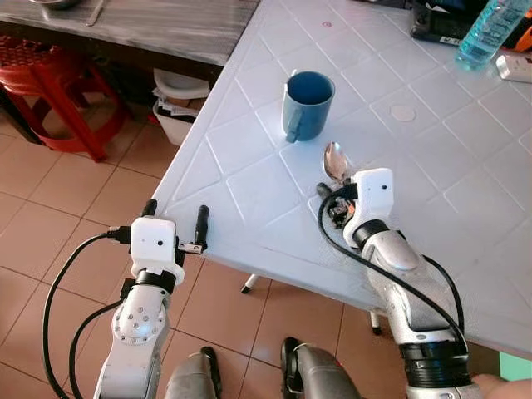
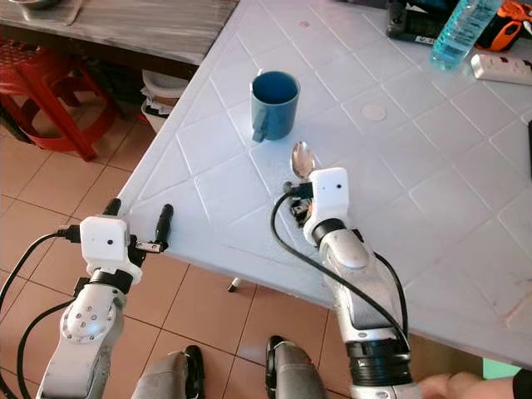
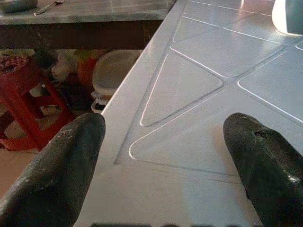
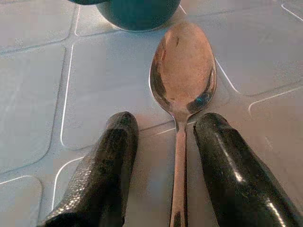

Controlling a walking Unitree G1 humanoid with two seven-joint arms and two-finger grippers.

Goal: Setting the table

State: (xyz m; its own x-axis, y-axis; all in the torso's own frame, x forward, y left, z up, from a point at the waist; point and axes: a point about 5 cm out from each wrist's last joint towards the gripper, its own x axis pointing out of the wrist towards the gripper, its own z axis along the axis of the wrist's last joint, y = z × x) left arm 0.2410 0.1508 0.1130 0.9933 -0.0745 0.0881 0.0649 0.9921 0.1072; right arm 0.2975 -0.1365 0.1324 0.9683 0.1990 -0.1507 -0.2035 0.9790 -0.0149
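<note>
Two items on white table (image 1: 249, 183) so far: blue mug (image 1: 307, 105) and metal spoon (image 4: 182, 85), bowl end just short of mug. Right gripper (image 4: 163, 142) low over spoon handle, fingers spread either side, looks like not squeezing, guessing placing it beside mug. Left gripper (image 1: 176, 224) open, hovering at table corner, idle.

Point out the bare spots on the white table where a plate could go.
Bare tabletop lies at the near corner of the white table, between the left gripper and the blue mug, and right of the right gripper with its spoon. The far edge is crowded: water bottle, dark gear.
</note>
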